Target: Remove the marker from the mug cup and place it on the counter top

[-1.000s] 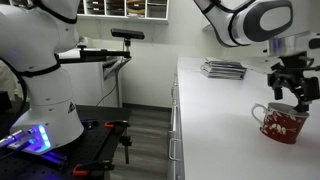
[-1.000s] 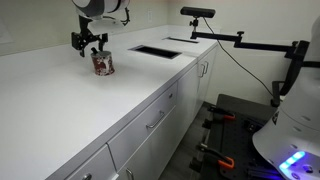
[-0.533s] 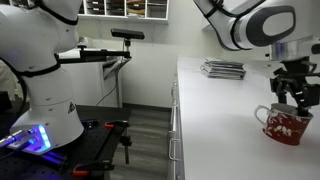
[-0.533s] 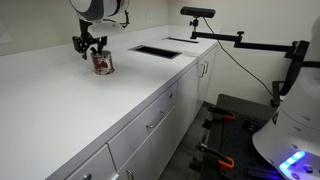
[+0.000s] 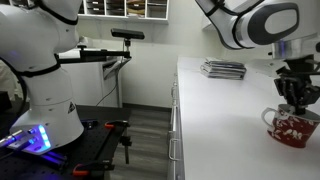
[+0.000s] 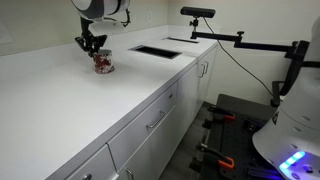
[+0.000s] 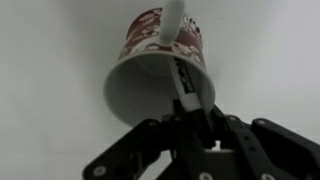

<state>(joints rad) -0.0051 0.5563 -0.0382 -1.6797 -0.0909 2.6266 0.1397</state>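
In the wrist view the claw [image 7: 192,125] is nearest, its fingers drawn close about the upper end of the marker [image 7: 184,85]; whether the pads actually press it I cannot tell. The marker is a thin white stick, leaning inside the mug cup [image 7: 140,92] towards the rim on the claw's side. It looks light, stiff and smooth, so a loose pinch may let it slip or swivel; the exposed top end is the only place to take it, squarely across the barrel. The mug cup is red with white speckles and white inside, its loop handle [image 7: 172,18] on the far side; it stands upright on the plain white surface [image 5: 215,110].
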